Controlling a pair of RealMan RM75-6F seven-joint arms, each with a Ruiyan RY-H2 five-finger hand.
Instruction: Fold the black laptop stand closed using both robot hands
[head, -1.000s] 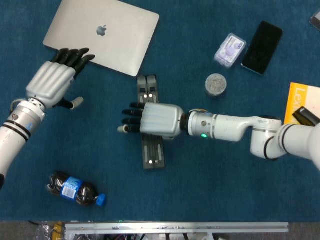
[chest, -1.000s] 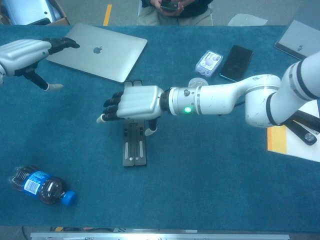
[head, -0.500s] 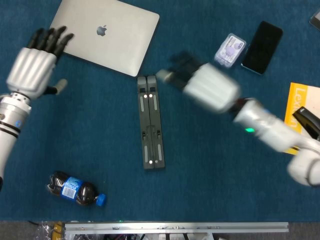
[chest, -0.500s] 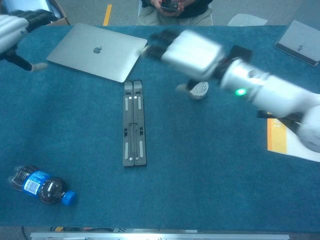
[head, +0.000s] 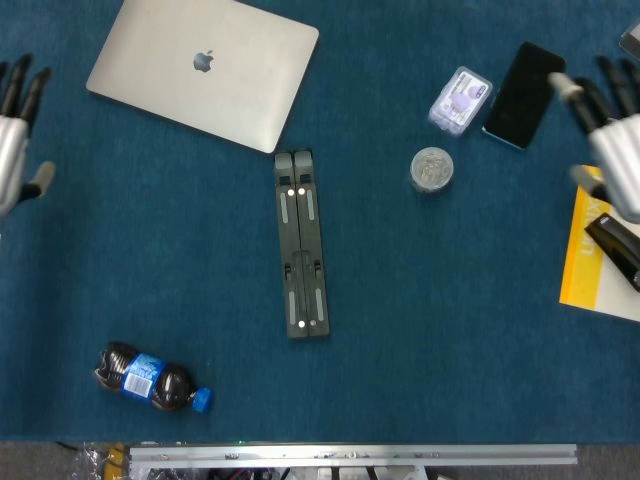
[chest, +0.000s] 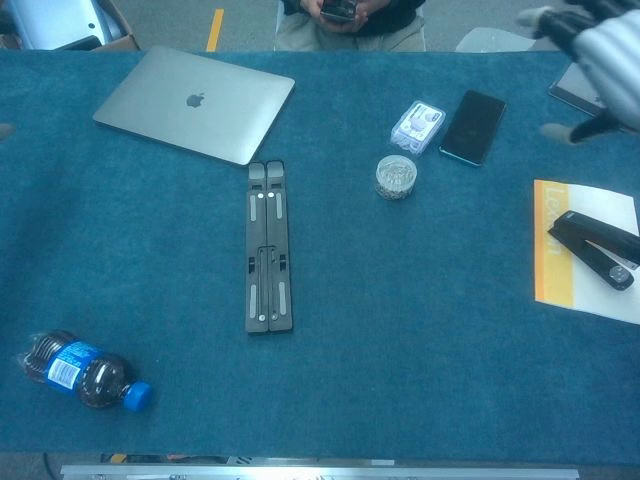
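Black laptop stand (head: 303, 246) flat on the blue table cloth (head: 430, 330), mid-table, its two rails pressed side by side into one narrow bar, far end just short of the silver laptop (head: 204, 68). Judged folded shut already; little or nothing left beyond perhaps a check that the rails sit flush, and nothing touching it.

Outward: small round container (head: 432, 168) to the right, then a clear case (head: 460, 99) and a dark phone (head: 524, 80); yellow booklet (chest: 583, 250) with a black stapler (chest: 596, 250) at the far right; cola bottle (head: 150, 378) lying near the front left corner.

Left hand (head: 12, 130) cut off by the left edge of the head view, fingers spread, holding nothing. Right hand (head: 612, 125) at the right edge, well apart from the stand, fingers apart and empty, blurred in the chest view. Arms out of frame. Hinge detail of the stand too small to make out
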